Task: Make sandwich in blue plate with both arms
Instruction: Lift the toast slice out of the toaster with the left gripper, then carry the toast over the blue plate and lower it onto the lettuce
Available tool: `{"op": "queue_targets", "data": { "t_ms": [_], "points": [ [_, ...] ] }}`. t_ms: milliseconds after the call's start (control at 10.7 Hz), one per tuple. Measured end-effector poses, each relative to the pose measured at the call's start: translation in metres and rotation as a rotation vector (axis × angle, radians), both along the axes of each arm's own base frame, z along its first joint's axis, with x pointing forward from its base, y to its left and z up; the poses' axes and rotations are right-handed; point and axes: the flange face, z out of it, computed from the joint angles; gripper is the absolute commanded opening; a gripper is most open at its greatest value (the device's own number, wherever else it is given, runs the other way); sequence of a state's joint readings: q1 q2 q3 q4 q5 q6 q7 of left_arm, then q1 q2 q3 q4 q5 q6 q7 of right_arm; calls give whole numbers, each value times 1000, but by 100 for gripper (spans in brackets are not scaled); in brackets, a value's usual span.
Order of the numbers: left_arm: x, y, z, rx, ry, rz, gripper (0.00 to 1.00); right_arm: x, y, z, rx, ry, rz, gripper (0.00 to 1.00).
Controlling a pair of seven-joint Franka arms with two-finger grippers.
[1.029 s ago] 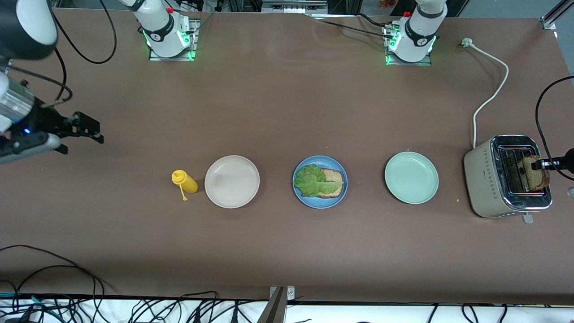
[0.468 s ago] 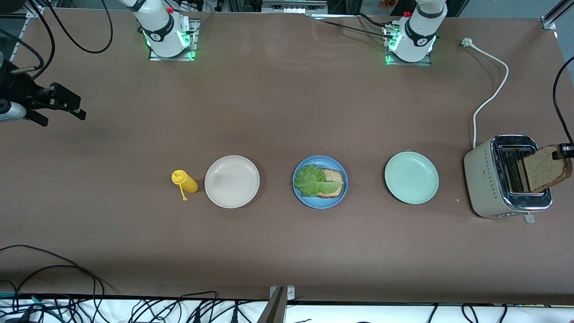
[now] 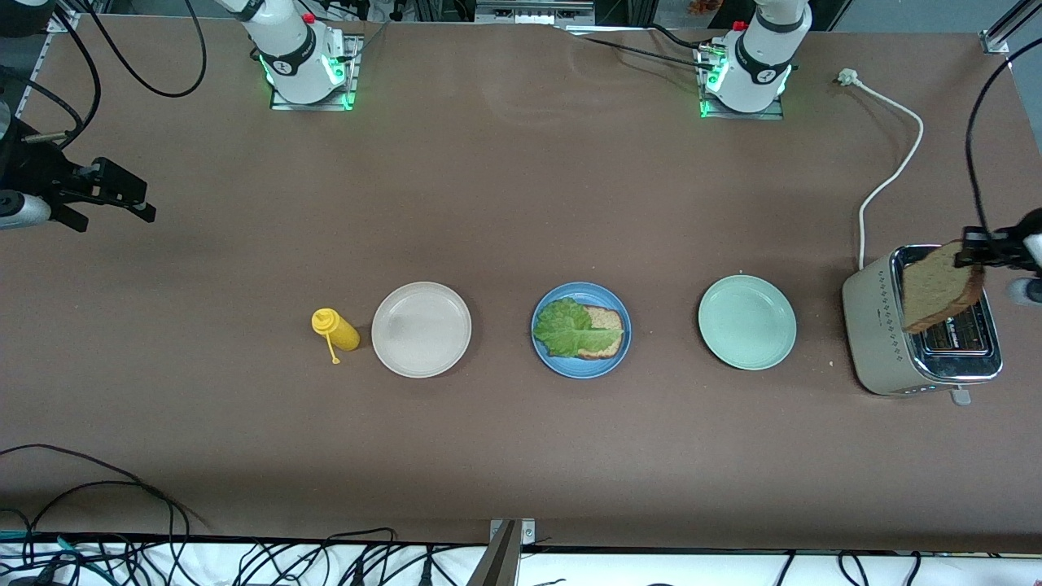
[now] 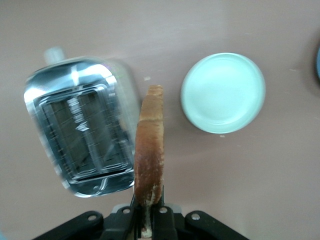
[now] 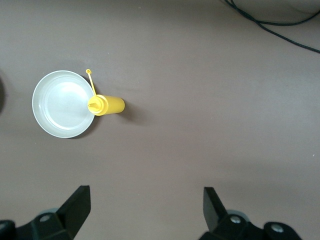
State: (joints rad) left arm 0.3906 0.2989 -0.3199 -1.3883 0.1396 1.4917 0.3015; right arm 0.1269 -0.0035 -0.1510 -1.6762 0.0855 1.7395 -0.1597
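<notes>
The blue plate [image 3: 580,365] sits mid-table with one brown bread slice [image 3: 606,328] and a ruffled green lettuce leaf [image 3: 563,326] on top of it. My left gripper [image 3: 975,247] is shut on a second brown bread slice [image 3: 938,286] and holds it in the air over the toaster [image 3: 879,338]. In the left wrist view the slice [image 4: 149,145] hangs edge-on from the gripper [image 4: 149,212], between the toaster [image 4: 80,140] and the pale green plate [image 4: 223,93]. My right gripper [image 3: 138,203] is open and empty, up over the table at the right arm's end; it shows open in the right wrist view [image 5: 145,200].
A pale green plate [image 3: 746,321] lies between the blue plate and the toaster. A beige plate [image 3: 421,329] and a yellow squeeze bottle [image 3: 334,329] lie toward the right arm's end. The toaster's white cord [image 3: 891,155] runs toward the left arm's base.
My left gripper has lifted the bread slice out of the toaster slot and carried it up and toward the pale green plate. My right gripper drew back toward its end of the table.
</notes>
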Motion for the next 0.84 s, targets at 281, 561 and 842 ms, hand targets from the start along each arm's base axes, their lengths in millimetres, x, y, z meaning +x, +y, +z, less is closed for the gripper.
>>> {"op": "queue_targets", "data": {
  "t_ms": [281,561,842],
  "points": [
    [0,-85,-7,-98,53,-131,0,0,-2,0,-17,-1,0,100],
    [10,-157,-63,-321,168,-116,0,0,-3,2,-27,-5,1,100],
    [21,-237,-121,-509,255,-48,0,0,-4,6,-35,-14,1,100]
  ]
}}
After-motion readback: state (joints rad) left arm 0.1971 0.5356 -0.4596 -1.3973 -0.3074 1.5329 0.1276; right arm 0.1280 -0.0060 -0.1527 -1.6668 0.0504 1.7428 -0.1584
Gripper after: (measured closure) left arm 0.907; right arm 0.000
